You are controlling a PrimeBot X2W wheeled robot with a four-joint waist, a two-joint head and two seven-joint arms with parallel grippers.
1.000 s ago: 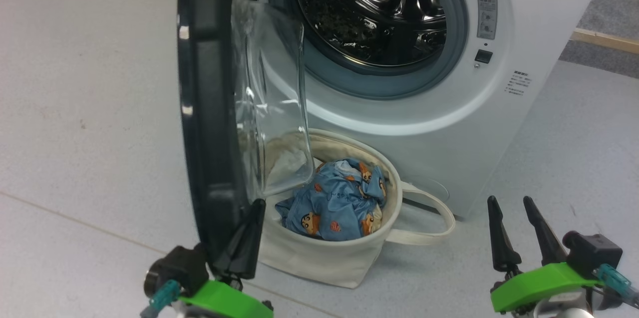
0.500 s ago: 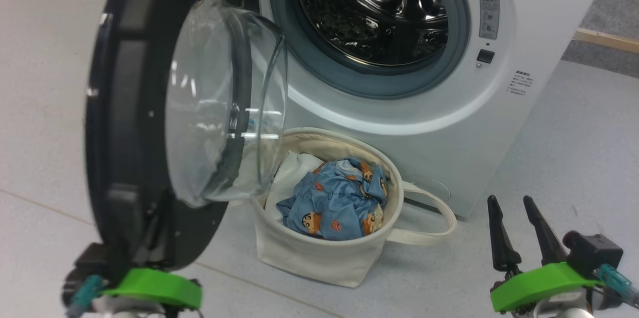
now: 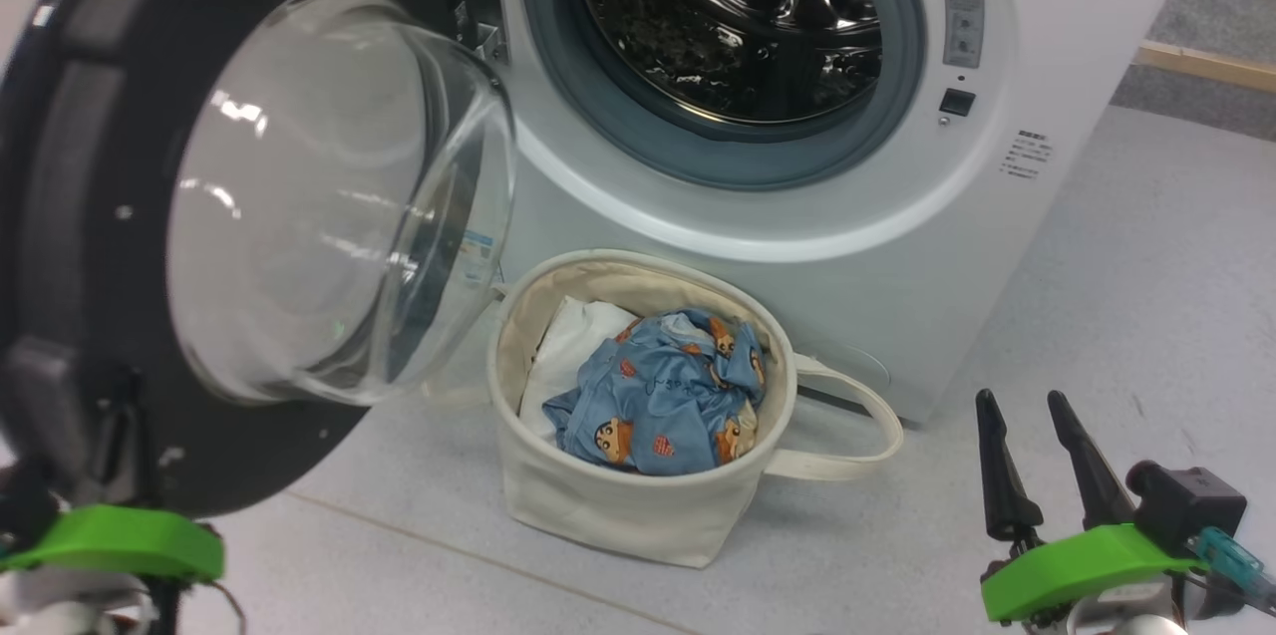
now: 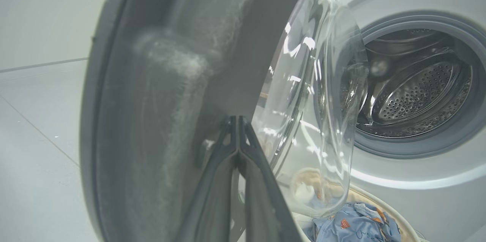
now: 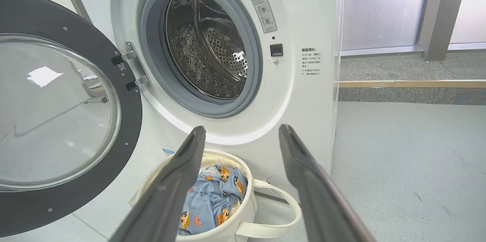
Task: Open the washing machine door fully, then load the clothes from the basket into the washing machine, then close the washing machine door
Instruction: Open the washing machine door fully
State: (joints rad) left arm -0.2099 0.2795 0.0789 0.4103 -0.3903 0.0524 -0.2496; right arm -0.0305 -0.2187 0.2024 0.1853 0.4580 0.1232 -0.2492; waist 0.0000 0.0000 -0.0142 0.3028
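Though already swung wide, washing machine door (image 3: 299, 196): hinged at the opening's left, glass bowl bulging toward the robot, lower rim hanging just beside the basket.
Left gripper (image 4: 238, 128): fingers pressed together, pinching nothing, laid along the door's grey inner rim; true contact hard to confirm through the blur.
Right gripper (image 3: 1022, 411): fingers spread, nothing between them, hovering low on the right, well apart from the basket.
Washing machine (image 3: 797, 266): perforated steel drum (image 3: 728, 27) open to reach, directly above the basket.
Basket (image 3: 618, 515): on the floor close against the machine's front; soft canvas walls, likely to tip or slide if tugged.
Clothes (image 3: 658, 396): crumpled blue heap in the basket's right half, white cloth (image 3: 578, 336) tucked at its left.
Handling: light, limp, not slippery; probably prone to trailing and catching on the basket rim when lifted.
Hold: pinch on a raised fold at the heap's crest, clear of the white cloth and the looped handle (image 3: 847, 426).
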